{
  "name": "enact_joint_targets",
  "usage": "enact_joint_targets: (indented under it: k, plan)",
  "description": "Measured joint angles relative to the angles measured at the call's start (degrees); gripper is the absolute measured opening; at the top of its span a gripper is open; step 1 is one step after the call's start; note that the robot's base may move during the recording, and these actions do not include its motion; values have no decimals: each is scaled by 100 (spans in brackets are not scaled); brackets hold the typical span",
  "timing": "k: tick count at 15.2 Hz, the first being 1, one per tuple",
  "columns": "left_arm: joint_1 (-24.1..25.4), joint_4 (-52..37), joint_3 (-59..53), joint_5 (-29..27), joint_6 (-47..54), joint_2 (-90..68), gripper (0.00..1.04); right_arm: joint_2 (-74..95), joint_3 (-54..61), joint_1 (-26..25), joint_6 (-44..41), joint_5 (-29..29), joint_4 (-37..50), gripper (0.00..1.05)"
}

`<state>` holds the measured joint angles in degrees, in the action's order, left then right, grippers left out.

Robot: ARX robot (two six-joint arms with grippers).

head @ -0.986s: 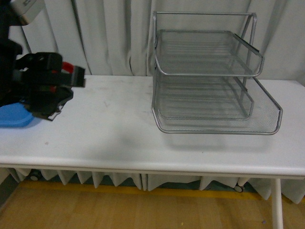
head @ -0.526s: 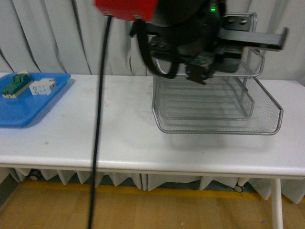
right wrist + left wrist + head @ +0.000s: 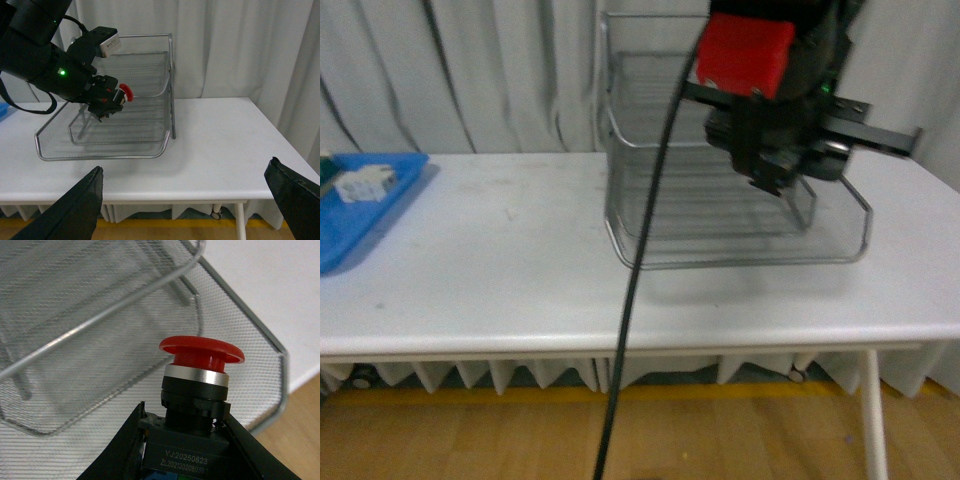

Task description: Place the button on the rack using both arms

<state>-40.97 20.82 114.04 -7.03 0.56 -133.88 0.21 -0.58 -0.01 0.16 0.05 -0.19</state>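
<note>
The button (image 3: 202,351), red mushroom cap on a dark body, sits between the fingers of my left gripper (image 3: 183,442), which is shut on it. It hangs over the lower tray of the silver wire-mesh rack (image 3: 90,305). From the right wrist view the button (image 3: 126,93) is held by the left gripper (image 3: 108,101) above the rack (image 3: 110,150), under its upper tier. In the front view the left arm (image 3: 760,90) with its red band covers the rack's (image 3: 720,262) right half and hides the button. My right gripper (image 3: 185,205) is open, off the table's near edge, holding nothing.
A blue tray (image 3: 360,215) with a white block switch (image 3: 365,185) lies at the table's (image 3: 500,280) far left. A black cable (image 3: 640,260) hangs down across the front view. White curtains close off the back. Wooden floor shows below the table edge.
The left arm has swung from beside the blue tray across to the rack, carrying the button. Over the last half second it shifted further right, and the rack sits further left in view.
</note>
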Motion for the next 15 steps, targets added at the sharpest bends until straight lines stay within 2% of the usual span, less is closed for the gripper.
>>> enact_joint_targets:
  k: [4,11,12,15]
  plan:
    - [188,855,1484,-129,142,-872,37,0,0,0,0,0,-2,98]
    - [197,859,1012,-11,245,-931,37,0,0,0,0,0,-2,98]
    - [219,833,1010,-15,232,-931,39,0,0,0,0,0,-2,98]
    - [273,787,1047,-46,105,-931,75,0,0,0,0,0,-2,98]
